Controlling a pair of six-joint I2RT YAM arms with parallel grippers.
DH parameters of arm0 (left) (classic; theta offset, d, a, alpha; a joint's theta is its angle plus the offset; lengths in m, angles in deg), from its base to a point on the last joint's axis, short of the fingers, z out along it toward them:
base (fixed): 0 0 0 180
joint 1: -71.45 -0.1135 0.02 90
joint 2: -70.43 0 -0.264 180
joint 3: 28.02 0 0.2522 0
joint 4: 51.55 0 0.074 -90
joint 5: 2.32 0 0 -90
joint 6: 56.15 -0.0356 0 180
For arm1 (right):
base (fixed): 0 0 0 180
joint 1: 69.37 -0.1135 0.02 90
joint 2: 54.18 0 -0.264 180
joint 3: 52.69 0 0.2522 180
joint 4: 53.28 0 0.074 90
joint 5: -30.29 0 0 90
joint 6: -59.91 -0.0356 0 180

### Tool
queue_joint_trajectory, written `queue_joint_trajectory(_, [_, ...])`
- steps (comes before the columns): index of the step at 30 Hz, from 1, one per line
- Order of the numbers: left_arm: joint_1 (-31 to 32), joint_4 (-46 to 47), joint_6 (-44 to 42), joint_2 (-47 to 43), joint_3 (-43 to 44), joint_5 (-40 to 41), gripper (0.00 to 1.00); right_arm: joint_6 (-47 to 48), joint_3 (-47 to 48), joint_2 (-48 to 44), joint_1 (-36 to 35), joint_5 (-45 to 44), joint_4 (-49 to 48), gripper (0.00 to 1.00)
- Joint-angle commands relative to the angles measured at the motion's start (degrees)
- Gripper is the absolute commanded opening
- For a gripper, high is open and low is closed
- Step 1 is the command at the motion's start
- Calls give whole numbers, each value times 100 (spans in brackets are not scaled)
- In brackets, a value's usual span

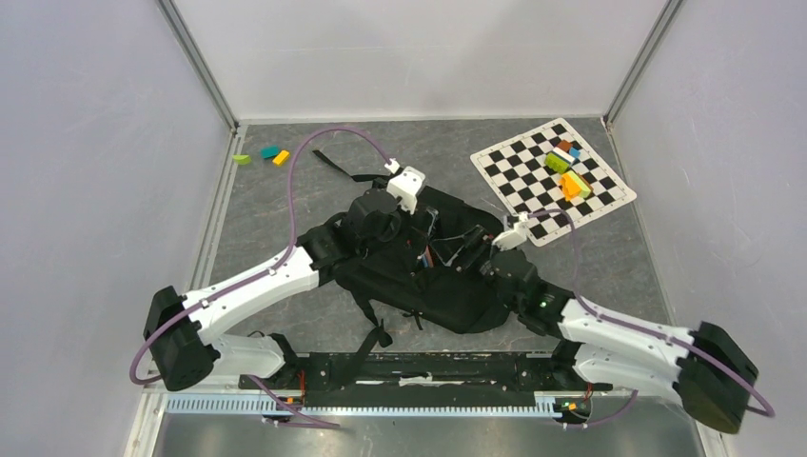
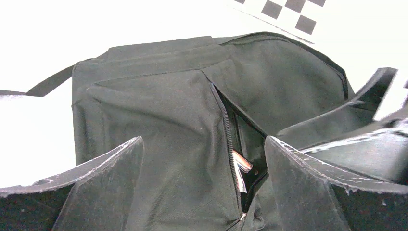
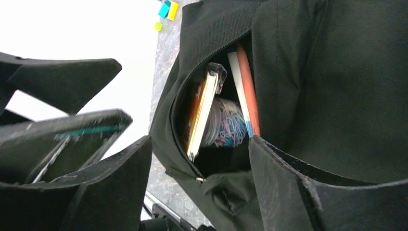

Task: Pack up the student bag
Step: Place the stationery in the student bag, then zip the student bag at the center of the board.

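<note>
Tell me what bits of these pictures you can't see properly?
- Bottom of the student bag pocket, right wrist view: dark shadow below the notebook.
- Blocks on the checkered mat, top view: too small to name.
- Table, left wrist view: glare washes it white.

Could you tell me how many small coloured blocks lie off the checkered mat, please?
3, clustered far left: green block, teal block, yellow block. The student bag may hide others.
</note>
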Motion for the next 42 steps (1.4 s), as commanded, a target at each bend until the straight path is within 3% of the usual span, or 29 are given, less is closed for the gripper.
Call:
queue_joint_trajectory(1, [7, 65, -150, -262, -22, 331, 100, 419, -388, -992, -47, -380, 640, 80])
queue_joint_trajectory(4, [-22, -423, 160, -307, 170, 398, 100, 1608, -249, -1286, -43, -249, 726, 81])
queue_joint_trajectory(8, [-173, -1114, 1708, -709, -55, 381, 100, 3589, 594, -1095, -60, 828, 957, 75])
queue_joint_trajectory(11, [-384, -1256, 2767, -1395, -749, 73, 100, 4493, 1227, -706, -168, 1548, 1219, 73])
queue_joint_trajectory(16, [-1137, -1687, 3246, -2268, -1275, -781, 100, 5337, 2132, 332, -706, 1772, 1622, 70])
queue_joint_trajectory(20, [-1883, -1952, 3463, -2582, -1709, -1068, 100, 5642, 2845, 1151, -1432, 472, 2010, 64])
queue_joint_trajectory(24, [-2006, -1434, 4144, -2974, -2440, -1331, 100, 5702, 3276, 1746, -1806, -306, 2312, 60])
queue_joint_trajectory(29, [-2006, -826, 4842, -3385, -3293, -1711, 97, 5660, 3628, 2325, -2059, -924, 2662, 60])
queue_joint_trajectory(39, [-2006, -1205, 4912, -4083, -3688, -1673, 99, 5607, 3697, 2661, -2349, -1539, 3030, 54])
queue_joint_trajectory(42, [-2001, -791, 4938, -3813, -3865, -2060, 89, 5652, 3745, 2773, -2349, -1591, 3028, 52])
